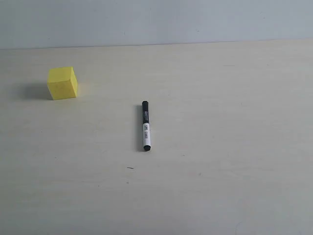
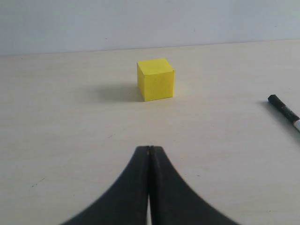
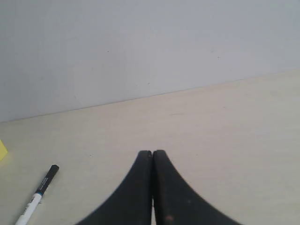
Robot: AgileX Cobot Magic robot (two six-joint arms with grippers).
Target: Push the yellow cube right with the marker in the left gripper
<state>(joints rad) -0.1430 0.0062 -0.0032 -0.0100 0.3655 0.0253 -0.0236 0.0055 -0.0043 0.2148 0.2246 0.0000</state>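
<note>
**Exterior view.** The marker [image 1: 145, 126] lies loose near the middle of the pale counter [image 1: 234, 161], with its black cap pointing away from the camera and its white barrel toward it. The yellow cube [image 1: 62, 83] stands well apart from it, to the left and farther back. No arm appears in this view.

**Left wrist view.** The left gripper [image 2: 150, 149] has its fingers pressed together with nothing between them. It faces the cube squarely across bare counter, and only the marker's capped end enters at the frame edge.

**Right wrist view.** The right gripper [image 3: 153, 153] is likewise closed and empty. This view shows the marker's cap and part of its barrel, and only a sliver of yellow at the frame edge.

**Judgement.** The marker is not yet in hand, so the step is to fetch it. The left gripper should spread its fingers, descend crosswise over the barrel and clamp firmly, since a slim round pen may roll or twist. For the push, contact belongs low and centred on the cube's left face as the exterior view shows it, so that the cube slides rather than turns.
</note>
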